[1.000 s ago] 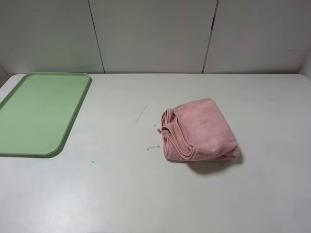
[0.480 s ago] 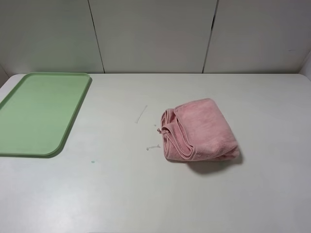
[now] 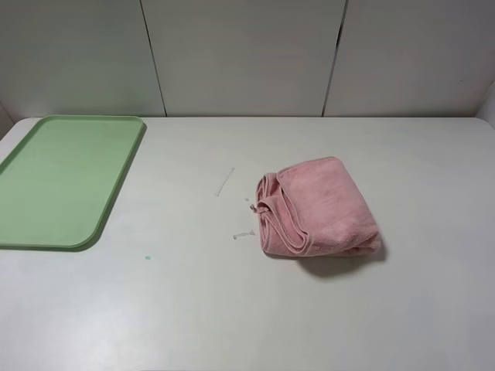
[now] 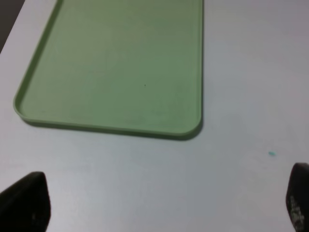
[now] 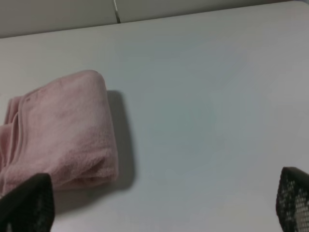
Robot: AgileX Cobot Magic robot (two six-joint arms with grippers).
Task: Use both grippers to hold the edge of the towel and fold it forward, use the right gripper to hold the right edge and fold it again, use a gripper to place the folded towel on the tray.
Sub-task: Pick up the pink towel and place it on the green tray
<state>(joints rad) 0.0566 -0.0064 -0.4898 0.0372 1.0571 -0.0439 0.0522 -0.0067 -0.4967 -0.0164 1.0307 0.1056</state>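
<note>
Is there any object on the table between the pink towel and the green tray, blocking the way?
Nothing visible blocks it. Between the towel and the tray, the table shows only flat small marks and a tiny green speck.

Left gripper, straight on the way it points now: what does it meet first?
Probably bare table, just short of the near rim of the tray; nothing lies between the open left gripper and it. Depth is unclear: a shallower line would meet that rim first.
</note>
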